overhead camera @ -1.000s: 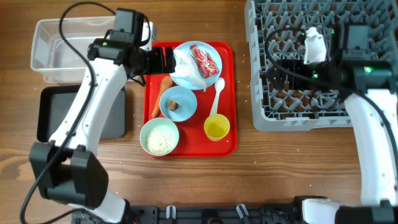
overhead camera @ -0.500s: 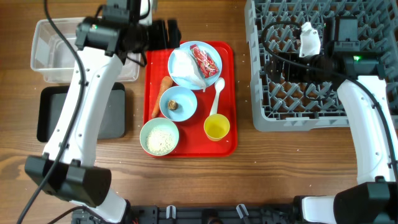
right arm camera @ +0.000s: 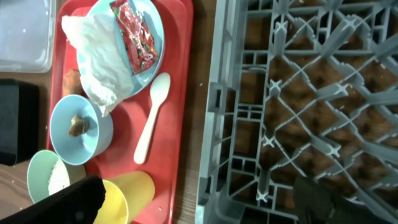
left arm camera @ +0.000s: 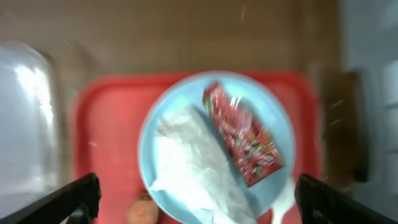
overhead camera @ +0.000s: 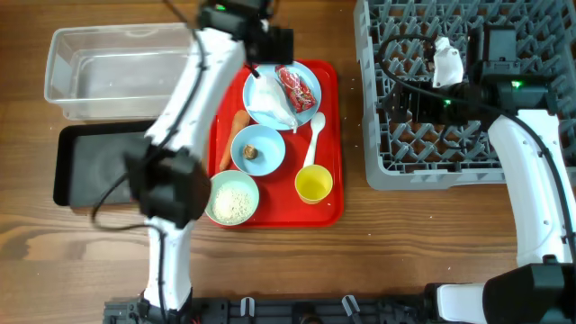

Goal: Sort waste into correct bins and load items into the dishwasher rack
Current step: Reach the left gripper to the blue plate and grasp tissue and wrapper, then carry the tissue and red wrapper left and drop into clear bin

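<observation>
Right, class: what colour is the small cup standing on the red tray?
Yellow. The cup shows best in the overhead view.

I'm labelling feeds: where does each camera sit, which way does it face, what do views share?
Overhead: above the table, facing down on red tray and rack; both arms show.
Left wrist: over the tray, facing down at the plate; open jaws at bottom corners.
Right wrist: over the rack edge, facing down; jaws at bottom corners.
All share the plate.
</observation>
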Available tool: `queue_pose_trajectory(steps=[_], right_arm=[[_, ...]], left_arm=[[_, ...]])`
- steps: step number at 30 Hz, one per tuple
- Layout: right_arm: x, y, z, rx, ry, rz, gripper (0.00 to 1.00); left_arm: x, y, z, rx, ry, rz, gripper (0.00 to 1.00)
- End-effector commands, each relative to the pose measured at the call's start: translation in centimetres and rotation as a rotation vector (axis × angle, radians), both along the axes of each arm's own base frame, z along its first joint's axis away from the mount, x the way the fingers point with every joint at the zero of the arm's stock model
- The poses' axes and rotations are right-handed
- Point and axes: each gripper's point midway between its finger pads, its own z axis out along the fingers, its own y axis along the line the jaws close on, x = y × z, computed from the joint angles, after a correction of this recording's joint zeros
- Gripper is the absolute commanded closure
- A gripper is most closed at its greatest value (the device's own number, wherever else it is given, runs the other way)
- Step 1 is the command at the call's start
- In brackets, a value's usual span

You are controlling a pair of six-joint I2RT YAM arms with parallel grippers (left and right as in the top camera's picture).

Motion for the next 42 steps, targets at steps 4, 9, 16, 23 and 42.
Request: queue_pose_trajectory(steps=[4, 9, 16, 23, 42], right_arm=[[0.3, 0.0, 0.4, -0.007, -0.005, -0.003, 0.00], [0.2, 0.0, 0.4, -0.008, -0.004, -0.002, 0.00], [0.2, 0.0, 0.4, -0.008, -0.003, -0.002, 0.00], [0.2, 0.0, 0.4, -0.007, 0.000, -0.003, 0.00], [0.1, 0.0, 0.3, -0.007, 0.004, -0.003, 0.00]], left_arm=[[-1.0, -2.2, -5.3, -0.019, 0.118, 0.125, 0.00], [-0.9, -2.9, -7.2, -0.026, 0.144, 0.147, 0.00], [-0.9, -3.4, -9.7, -0.025, 0.174, 0.182, 0.00], [0.1, -4.1, -12.0, -0.044, 0.163, 0.207, 0.00], [-0.6, -4.6, -18.8, -0.005, 0.237, 0.219, 0.02]])
